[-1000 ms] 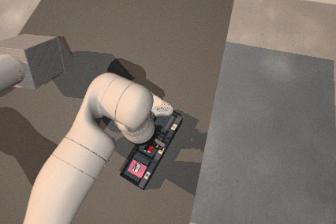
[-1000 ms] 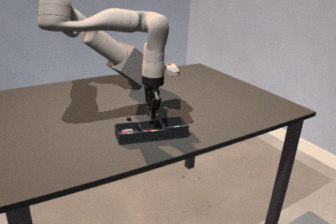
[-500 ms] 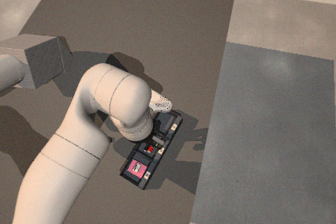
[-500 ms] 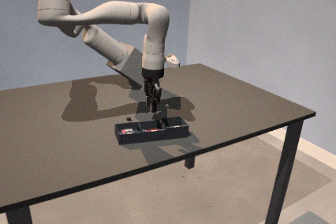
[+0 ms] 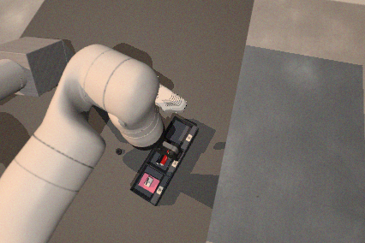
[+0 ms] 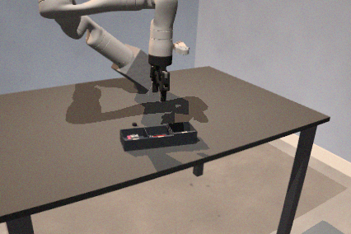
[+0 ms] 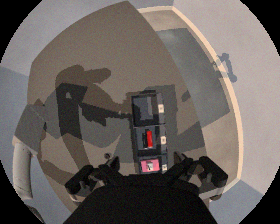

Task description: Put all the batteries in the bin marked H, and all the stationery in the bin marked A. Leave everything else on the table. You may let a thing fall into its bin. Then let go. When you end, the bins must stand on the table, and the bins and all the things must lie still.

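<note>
Exterior view: dark brown table against blue walls, gripper spread apart, holding nothing.

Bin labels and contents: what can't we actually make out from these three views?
- Letters on the bin tags: too small and blurred in every view, so H and A cannot be told apart.
- Red item in the middle compartment: too small to identify; top view partly covers it with the arm.
- Pink item in the end compartment: type unreadable.
- Small dark object on the table: too tiny to name.
- Gripper: hidden under the wrist in the top view.
</note>
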`<state>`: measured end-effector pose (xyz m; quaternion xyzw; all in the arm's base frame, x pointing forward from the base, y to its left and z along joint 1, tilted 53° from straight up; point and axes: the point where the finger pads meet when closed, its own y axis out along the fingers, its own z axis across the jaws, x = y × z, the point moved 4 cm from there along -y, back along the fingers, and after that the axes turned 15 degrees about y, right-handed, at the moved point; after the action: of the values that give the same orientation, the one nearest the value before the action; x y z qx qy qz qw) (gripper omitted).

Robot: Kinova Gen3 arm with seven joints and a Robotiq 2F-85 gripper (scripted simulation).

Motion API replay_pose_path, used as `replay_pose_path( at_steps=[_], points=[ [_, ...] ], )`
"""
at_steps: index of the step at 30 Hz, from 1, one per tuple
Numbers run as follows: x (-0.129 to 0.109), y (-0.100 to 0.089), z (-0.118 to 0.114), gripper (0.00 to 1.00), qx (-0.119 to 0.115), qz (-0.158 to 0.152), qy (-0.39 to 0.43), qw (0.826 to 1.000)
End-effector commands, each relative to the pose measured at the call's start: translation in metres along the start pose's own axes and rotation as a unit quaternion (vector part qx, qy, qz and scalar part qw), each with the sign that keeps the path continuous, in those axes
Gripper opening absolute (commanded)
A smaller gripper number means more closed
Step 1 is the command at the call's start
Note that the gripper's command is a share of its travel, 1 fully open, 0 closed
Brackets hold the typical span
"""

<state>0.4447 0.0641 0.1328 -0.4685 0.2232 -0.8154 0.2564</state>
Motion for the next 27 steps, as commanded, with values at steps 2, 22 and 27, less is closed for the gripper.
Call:
replay_pose_path(
  at_steps=[2, 22, 27],
  points=[
    [-0.002, -0.019, 0.002, 1.0, 0.005, 0.005, 0.001, 1.0],
    [-0.002, -0.054, 0.001, 1.0, 0.005, 0.005, 0.001, 1.0],
    [-0.002, -0.054, 0.001, 1.0, 0.005, 0.005, 0.001, 1.0]
  ],
)
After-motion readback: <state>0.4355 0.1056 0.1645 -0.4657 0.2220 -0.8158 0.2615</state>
